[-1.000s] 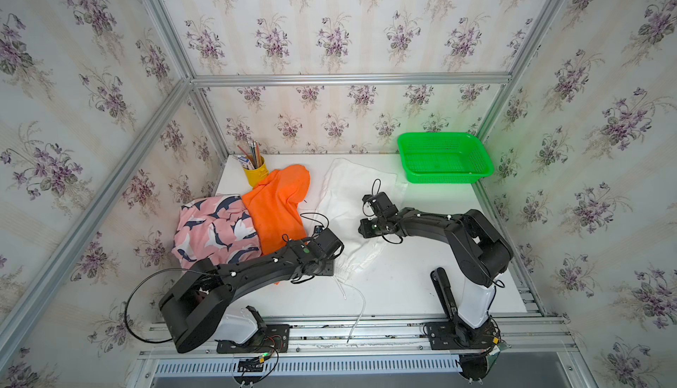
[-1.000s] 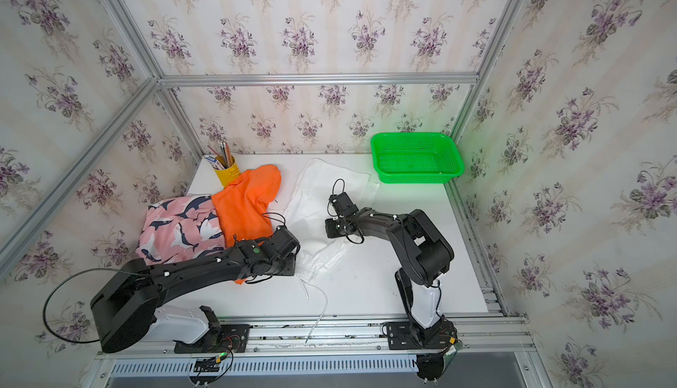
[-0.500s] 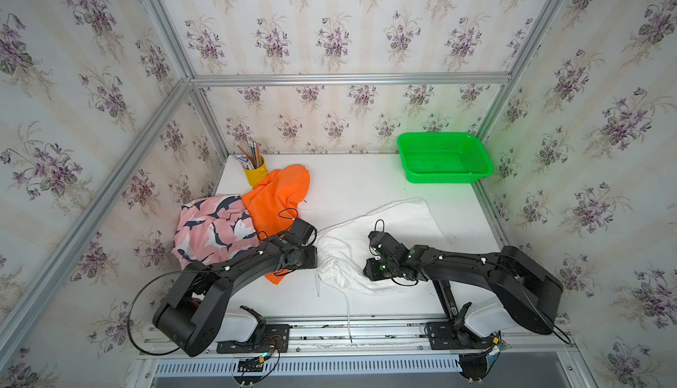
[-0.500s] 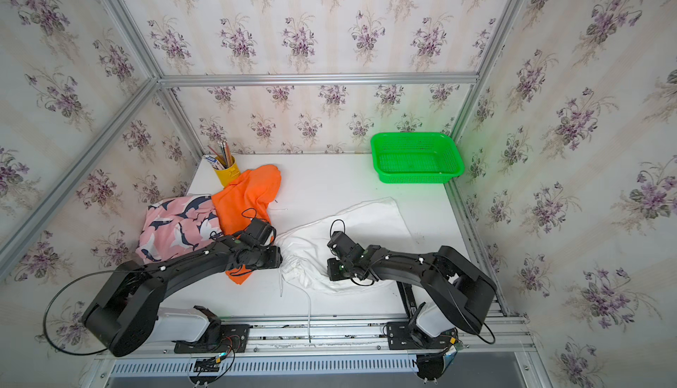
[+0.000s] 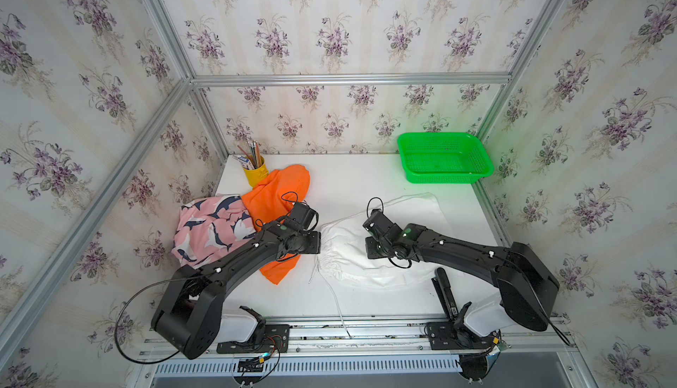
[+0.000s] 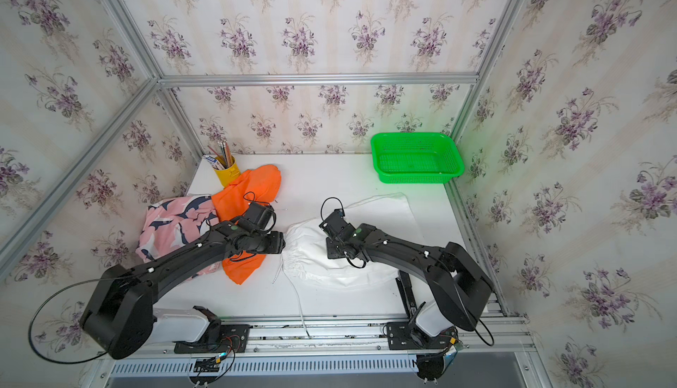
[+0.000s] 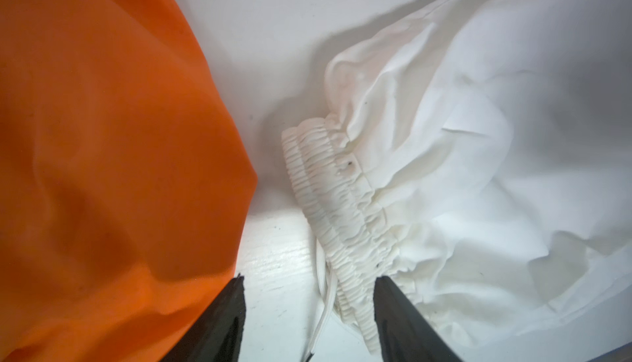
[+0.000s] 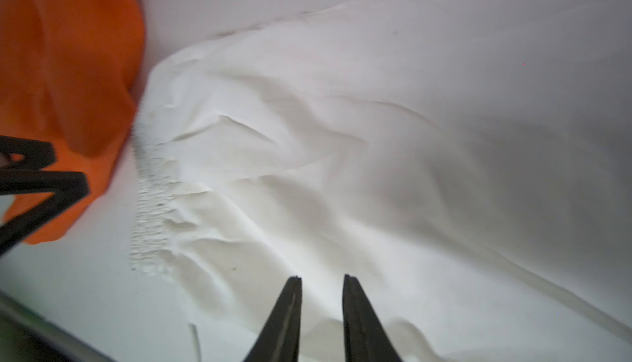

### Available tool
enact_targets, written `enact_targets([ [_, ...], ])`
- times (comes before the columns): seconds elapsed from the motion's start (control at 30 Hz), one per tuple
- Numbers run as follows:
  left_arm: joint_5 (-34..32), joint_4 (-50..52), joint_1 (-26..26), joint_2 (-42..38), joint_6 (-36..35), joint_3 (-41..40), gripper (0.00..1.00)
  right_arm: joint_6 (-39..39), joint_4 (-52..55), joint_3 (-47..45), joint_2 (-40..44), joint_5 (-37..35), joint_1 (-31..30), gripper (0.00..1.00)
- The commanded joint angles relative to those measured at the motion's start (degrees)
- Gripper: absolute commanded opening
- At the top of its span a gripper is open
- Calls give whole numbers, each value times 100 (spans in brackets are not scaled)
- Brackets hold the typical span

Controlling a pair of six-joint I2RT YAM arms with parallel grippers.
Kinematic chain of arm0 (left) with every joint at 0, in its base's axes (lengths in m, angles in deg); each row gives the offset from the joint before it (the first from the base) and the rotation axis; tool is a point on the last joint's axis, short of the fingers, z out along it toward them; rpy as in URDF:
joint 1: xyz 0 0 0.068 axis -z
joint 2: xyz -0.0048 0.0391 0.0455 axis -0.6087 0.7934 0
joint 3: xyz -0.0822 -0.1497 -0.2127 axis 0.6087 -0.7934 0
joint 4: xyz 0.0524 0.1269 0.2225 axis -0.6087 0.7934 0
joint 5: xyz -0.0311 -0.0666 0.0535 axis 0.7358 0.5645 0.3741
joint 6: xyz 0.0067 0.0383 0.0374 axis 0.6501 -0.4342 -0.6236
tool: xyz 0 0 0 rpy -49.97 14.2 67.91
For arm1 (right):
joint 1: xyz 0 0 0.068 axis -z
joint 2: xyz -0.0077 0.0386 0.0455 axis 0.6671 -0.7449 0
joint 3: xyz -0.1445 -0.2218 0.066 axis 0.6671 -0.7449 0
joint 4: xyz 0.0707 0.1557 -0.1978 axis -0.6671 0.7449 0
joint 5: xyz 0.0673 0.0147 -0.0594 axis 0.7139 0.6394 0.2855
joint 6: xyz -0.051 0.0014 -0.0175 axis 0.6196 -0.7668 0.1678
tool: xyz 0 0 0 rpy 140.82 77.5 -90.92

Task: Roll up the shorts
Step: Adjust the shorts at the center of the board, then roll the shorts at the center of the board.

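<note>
Lying across the front half of the white tabletop (image 5: 351, 177), the plain white cloth shorts (image 5: 344, 247) had bare surface behind them up to the back wall. A narrower strip ran before them to the aluminium front rail (image 5: 366, 322). Their thin white drawstring (image 5: 335, 298) trailed over that front edge. The green plastic mesh basket (image 5: 443, 177) sat in the far right corner, well apart from them. On the other side the room was tighter. The bright orange cloth shorts (image 5: 278, 192) lay just beside the waistband and overlapped the pink shark-print shorts (image 5: 208, 228) against the side wall. The yellow pencil cup (image 5: 255, 175) stood in the far left corner.

The white shorts were unrolled, rumpled into soft folds, with the elastic waistband tightly gathered and facing the orange cloth.

The left gripper (image 7: 309, 312) had its fingers well apart. The waistband's end lay between them and was not pinched. The right gripper (image 8: 321, 309) stood over the white cloth with a narrow gap, and no fold showed between its tips.
</note>
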Motion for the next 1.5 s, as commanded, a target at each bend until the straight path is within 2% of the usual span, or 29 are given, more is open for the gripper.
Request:
enact_targets([
  [0.0, 258, 144, -52, -156, 169, -195, 64, 51, -759, 197, -244, 1469, -73, 27],
  [0.1, 472, -61, -221, -229, 255, -458, 64, -68, -1204, 540, -757, 2030, -201, 26],
  [0.2, 817, -350, -352, -278, 332, -662, 67, -29, -1249, 891, -1272, 2046, -332, 25],
  [0.27, 960, -481, -387, -232, 351, -705, 69, -22, -1217, 995, -1573, 1943, -331, 23],
  [0.43, 1350, -932, -414, -2, 422, -790, 71, 125, -766, 1088, -2192, 1105, -333, 15],
  [0.6, 1751, -1357, -418, 452, 490, -810, 72, 173, -1028, 696, -2559, 1165, -329, 4],
  [0.8, 2304, -1962, -418, 979, 538, -818, 72, 165, -1348, 284, -2621, 1240, -316, 1],
  [0.9, 2509, -2114, -410, 1094, 594, -781, 66, 178, -1418, 244, -2606, 1266, -307, 1],
  [1.07, 2083, -1606, -415, 447, 606, -722, 62, 148, -1345, 293, -2446, 1188, -280, 0],
  [1.17, 2050, -1272, -391, 199, 476, -600, 61, 125, -1240, 338, -2148, 1158, -271, 1],
  [1.37, 2250, -1158, -308, 321, 384, -355, 61, 101, -1030, 364, -1525, 1143, -212, 2],
  [1.47, 1934, -855, -238, 369, 417, -212, 62, 97, -959, 352, -1335, 1158, -193, 2],
])
